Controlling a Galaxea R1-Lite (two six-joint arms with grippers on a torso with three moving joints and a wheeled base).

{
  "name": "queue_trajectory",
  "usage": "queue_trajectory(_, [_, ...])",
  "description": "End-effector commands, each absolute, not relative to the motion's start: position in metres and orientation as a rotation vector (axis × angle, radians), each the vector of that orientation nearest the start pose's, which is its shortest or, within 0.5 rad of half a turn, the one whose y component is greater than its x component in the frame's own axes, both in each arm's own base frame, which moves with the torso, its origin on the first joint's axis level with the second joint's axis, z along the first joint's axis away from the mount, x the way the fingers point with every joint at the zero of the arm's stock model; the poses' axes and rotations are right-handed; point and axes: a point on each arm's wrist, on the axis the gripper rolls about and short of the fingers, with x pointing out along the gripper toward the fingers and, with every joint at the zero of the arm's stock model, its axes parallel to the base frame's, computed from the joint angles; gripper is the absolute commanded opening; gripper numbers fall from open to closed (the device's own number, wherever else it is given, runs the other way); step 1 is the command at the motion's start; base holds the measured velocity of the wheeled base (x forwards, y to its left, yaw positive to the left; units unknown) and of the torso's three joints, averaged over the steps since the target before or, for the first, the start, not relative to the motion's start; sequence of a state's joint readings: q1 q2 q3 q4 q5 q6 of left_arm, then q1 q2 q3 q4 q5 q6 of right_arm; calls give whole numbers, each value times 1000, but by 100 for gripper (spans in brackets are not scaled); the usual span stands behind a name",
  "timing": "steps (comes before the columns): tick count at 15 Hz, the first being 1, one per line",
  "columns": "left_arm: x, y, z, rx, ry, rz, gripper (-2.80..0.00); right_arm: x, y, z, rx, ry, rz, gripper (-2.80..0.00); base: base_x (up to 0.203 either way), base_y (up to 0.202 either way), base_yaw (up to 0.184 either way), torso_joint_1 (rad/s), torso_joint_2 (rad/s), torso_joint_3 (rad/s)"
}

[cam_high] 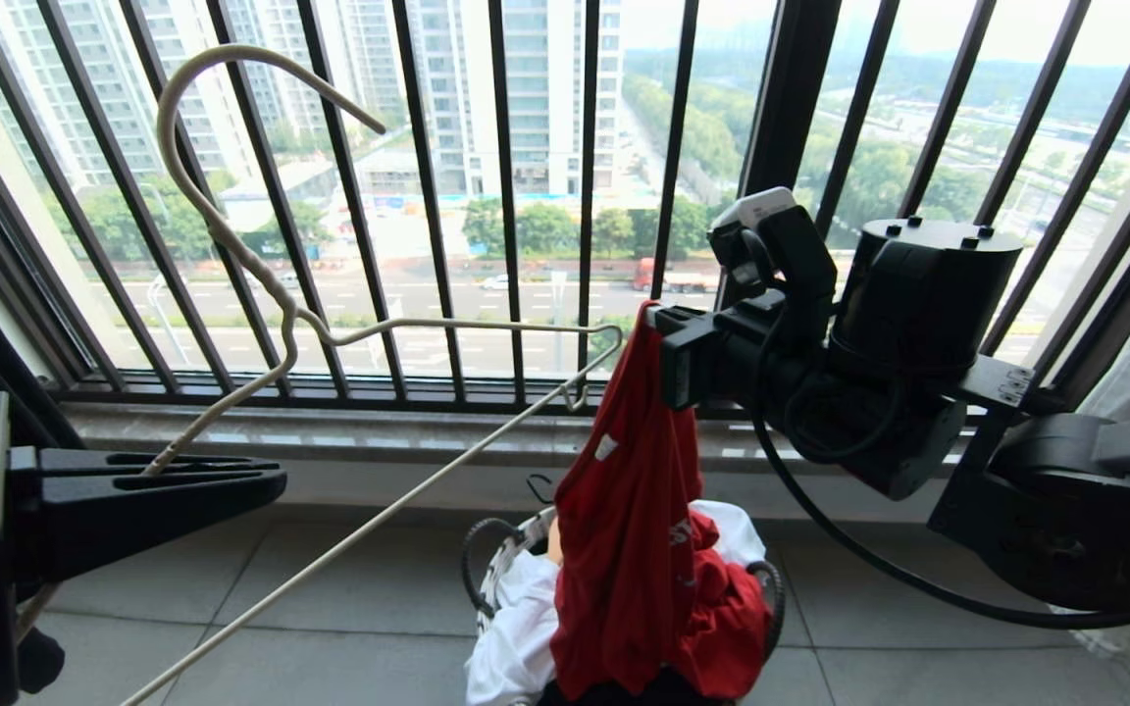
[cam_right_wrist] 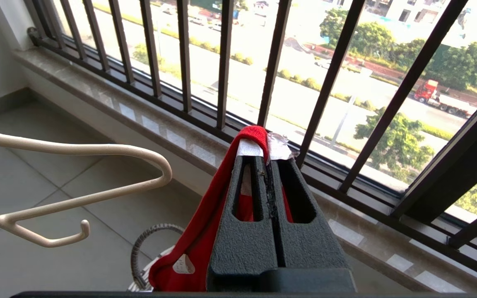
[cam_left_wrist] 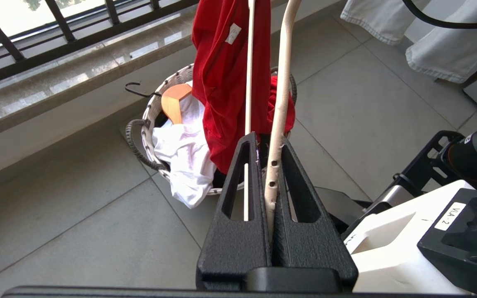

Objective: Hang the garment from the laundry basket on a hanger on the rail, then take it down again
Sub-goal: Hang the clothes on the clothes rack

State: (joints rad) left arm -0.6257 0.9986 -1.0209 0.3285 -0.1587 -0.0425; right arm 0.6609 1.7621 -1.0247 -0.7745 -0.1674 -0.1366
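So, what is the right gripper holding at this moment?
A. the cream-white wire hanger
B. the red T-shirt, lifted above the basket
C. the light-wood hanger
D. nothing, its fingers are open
B: the right gripper is shut on the collar of the red T-shirt, which hangs down to the laundry basket, while the left gripper holds the wire hanger.

Black textured fingers [cam_left_wrist: 238, 186], black cable [cam_high: 879, 569], white housing [cam_left_wrist: 391, 248].
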Motion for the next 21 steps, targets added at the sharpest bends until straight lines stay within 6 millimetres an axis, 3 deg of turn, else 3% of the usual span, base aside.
queue_trajectory(1, [86,-66,300,33,325,-772,-280,271,205,236,-120,-69,487,-280,0,0,0,2,4,207])
queue_trajectory(8, [86,-66,300,33,324,-772,-280,271,205,236,-122,-68,488,-280,0,0,0,1,-3,191])
queue_trajectory(15, [89,-68,294,42,352,-766,-280,273,203,236,-121,-69,480,-280,0,0,0,4,-2,31])
queue_trajectory(21, [112,-85,278,66,464,-757,-280,272,203,238,-120,-73,479,-280,0,0,0,0,4,7])
